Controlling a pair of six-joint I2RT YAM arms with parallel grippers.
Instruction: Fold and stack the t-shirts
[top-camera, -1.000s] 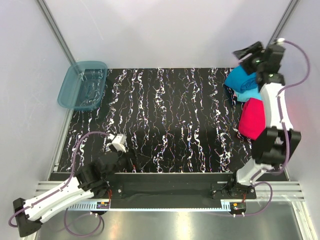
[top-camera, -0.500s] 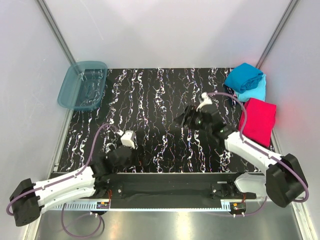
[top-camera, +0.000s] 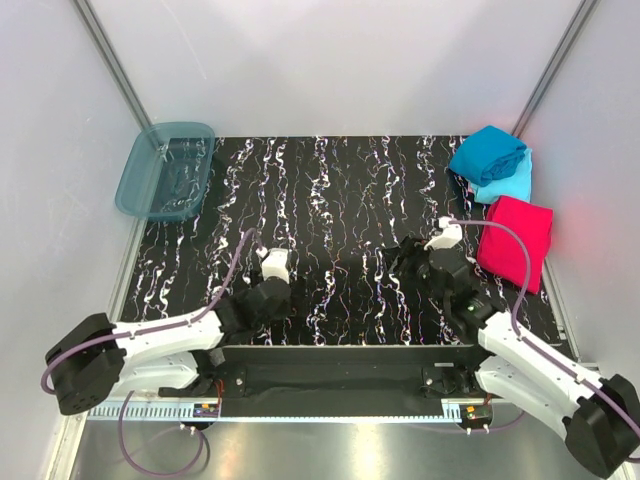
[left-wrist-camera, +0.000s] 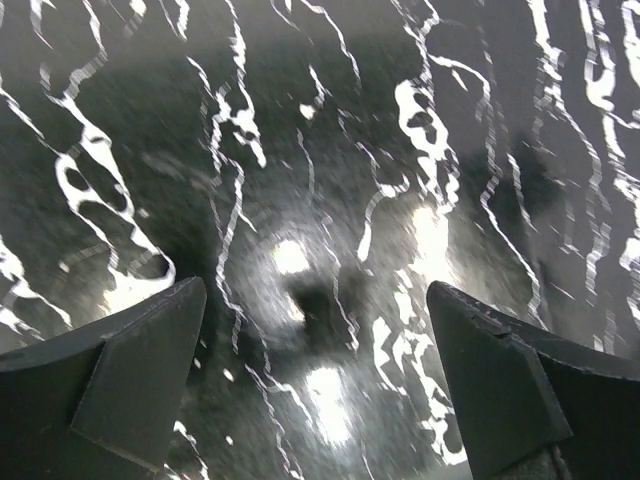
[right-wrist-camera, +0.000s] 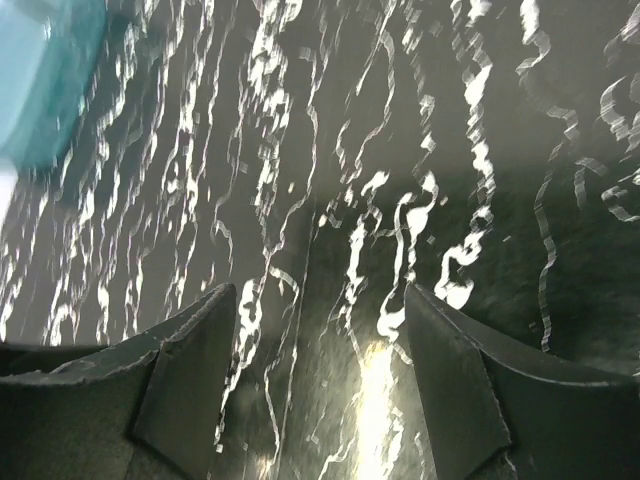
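Black marble-look stone with white veins makes up the table (top-camera: 330, 190), and all the cloth I can see sits at its far right corner. A large teal-blue short-sleeved t-shirt (top-camera: 487, 153) lies bunched there in a soft heap. It rests on a light cyan t-shirt (top-camera: 514, 186), which shows from under it toward the table's right edge. A little nearer along that right edge lies a bright magenta-red t-shirt (top-camera: 516, 245), folded into a rough rectangle. It is close beside the cyan one, though I cannot tell whether the two touch. At the table's far left corner sits a translucent teal plastic tub (top-camera: 165, 170), partly over the edge.

Both arms reach in low from the table's near edge. The left claw (left-wrist-camera: 312, 292) hangs over the near part of the table, left of its middle. Its two dark fingers are spread as wide as they go, with only bare veined surface between them. The right claw (right-wrist-camera: 320, 292) hangs over the near part, right of the middle. Its fingers are also apart and grip nothing, and it is well clear of the shirts at the far right corner. Its wrist view is smeared, with a teal blur in the upper left
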